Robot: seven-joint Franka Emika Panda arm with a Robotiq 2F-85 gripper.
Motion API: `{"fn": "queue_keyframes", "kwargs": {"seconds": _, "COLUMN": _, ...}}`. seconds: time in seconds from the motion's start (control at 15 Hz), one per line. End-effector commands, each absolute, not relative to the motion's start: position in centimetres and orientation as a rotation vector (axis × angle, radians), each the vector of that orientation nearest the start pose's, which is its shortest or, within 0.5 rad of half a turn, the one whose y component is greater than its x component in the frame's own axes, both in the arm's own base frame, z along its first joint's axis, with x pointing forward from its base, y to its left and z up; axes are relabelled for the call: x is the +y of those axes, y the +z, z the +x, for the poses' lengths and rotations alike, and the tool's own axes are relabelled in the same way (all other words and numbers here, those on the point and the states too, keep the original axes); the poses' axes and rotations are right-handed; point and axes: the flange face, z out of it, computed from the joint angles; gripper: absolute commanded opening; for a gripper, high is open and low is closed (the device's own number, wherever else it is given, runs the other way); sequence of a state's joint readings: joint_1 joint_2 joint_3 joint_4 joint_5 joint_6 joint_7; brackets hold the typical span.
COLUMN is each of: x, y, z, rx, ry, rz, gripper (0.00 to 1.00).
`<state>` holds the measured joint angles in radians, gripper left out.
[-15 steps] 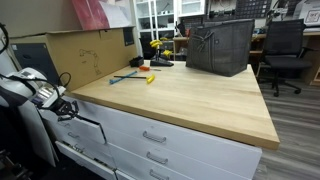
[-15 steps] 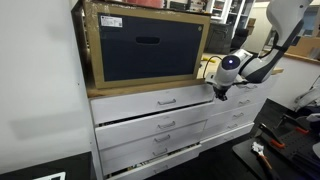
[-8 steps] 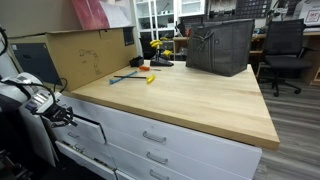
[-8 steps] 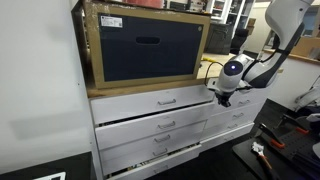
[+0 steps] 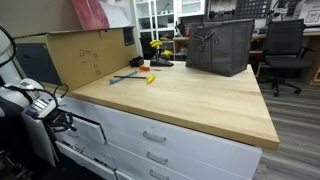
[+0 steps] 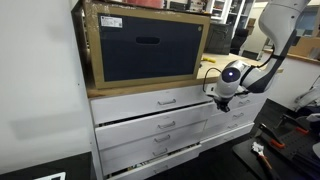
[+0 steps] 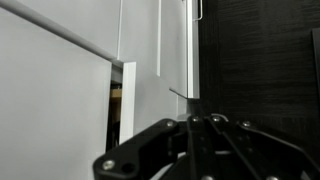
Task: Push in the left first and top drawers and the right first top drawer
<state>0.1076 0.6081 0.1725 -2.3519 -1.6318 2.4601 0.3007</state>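
Note:
My gripper (image 6: 217,101) looks shut and empty, with its fingers together in the wrist view (image 7: 200,120). It is at the second narrow white drawer (image 6: 237,103) down, by that drawer's inner edge, under the wooden countertop. In an exterior view it sits at a drawer front that sticks out (image 5: 88,127); whether it touches I cannot tell. The wide top drawer (image 6: 150,103) with a silver bar handle (image 6: 166,101) looks nearly flush. The wide drawers just below it (image 6: 155,128) look flush too. The wrist view shows white drawer fronts with a dark gap (image 7: 115,100) and a silver handle (image 7: 198,10).
A large cardboard box (image 6: 145,45) stands on the wooden countertop (image 5: 190,100), with a dark bin (image 5: 220,45) and small tools (image 5: 135,76) farther along. An office chair (image 5: 285,50) stands behind. Cables and tools lie on a raised black work surface.
My gripper has moved a little downward along the drawer front. The drawers look unchanged.

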Motion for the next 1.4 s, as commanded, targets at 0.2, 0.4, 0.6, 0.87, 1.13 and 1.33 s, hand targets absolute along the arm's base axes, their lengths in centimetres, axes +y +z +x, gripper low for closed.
{"fn": "queue_keyframes", "kwargs": {"seconds": 0.2, "x": 13.7, "y": 1.3, "z": 42.5, "rx": 1.784, "ry": -0.09, "rz": 1.64, "gripper": 0.0}}
{"fn": "queue_keyframes", "kwargs": {"seconds": 0.4, "x": 14.2, "y": 0.0, "z": 42.6, "rx": 1.813, "ry": -0.058, "rz": 1.589, "gripper": 0.0}}
{"fn": "queue_keyframes", "kwargs": {"seconds": 0.6, "x": 14.4, "y": -0.9, "z": 42.4, "rx": 1.853, "ry": 0.007, "rz": 1.491, "gripper": 0.0}}
{"fn": "queue_keyframes", "kwargs": {"seconds": 0.87, "x": 13.7, "y": -2.2, "z": 42.4, "rx": 1.874, "ry": 0.071, "rz": 1.362, "gripper": 0.0}}
{"fn": "queue_keyframes", "kwargs": {"seconds": 1.13, "x": 12.5, "y": -3.3, "z": 42.9, "rx": 1.86, "ry": 0.108, "rz": 1.273, "gripper": 0.0}}
{"fn": "queue_keyframes", "kwargs": {"seconds": 1.33, "x": 11.7, "y": -3.7, "z": 43.8, "rx": 1.843, "ry": 0.133, "rz": 1.229, "gripper": 0.0}}
